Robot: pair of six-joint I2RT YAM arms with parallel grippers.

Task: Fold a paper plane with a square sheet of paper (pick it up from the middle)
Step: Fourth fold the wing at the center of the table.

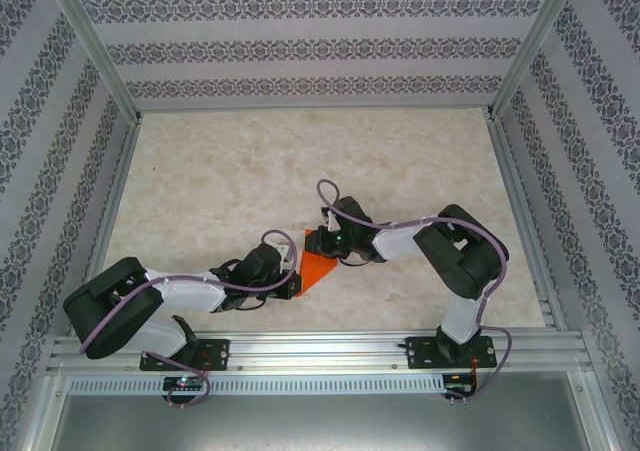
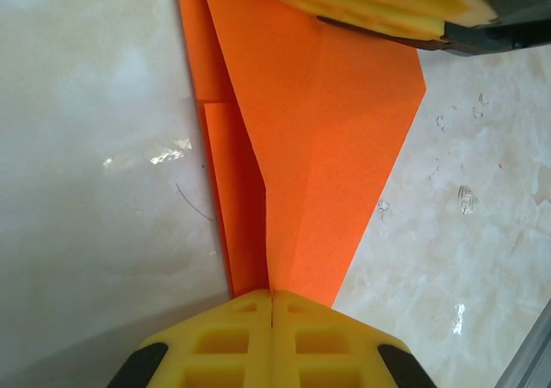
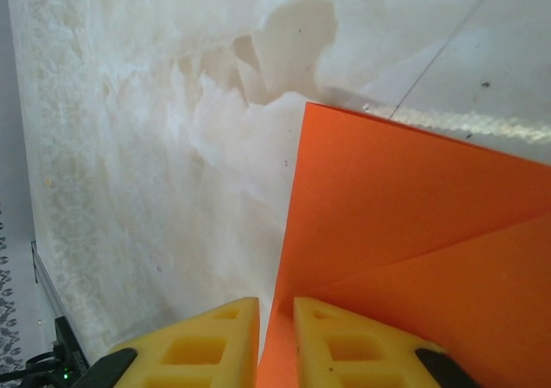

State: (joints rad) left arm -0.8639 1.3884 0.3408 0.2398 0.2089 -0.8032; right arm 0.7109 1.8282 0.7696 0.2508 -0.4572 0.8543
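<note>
The orange sheet of paper (image 1: 318, 267) lies on the marble table between my two grippers, folded into a pointed, plane-like wedge with long creases (image 2: 327, 147). My left gripper (image 2: 272, 295) is shut on its narrow end, right at the centre fold. From the far side, my right gripper (image 3: 275, 306) reaches over the wide end (image 3: 413, 233). Its jaws stand a little apart astride the paper's edge, one finger over the paper and the other over bare table. One of its yellow fingers (image 2: 387, 5) shows across the top of the left wrist view.
The pale marble tabletop (image 1: 300, 161) stretches away behind the arms, closed in by patterned walls and aluminium posts. An aluminium rail (image 1: 320, 349) runs along the near edge, just this side of the left gripper (image 1: 296, 284).
</note>
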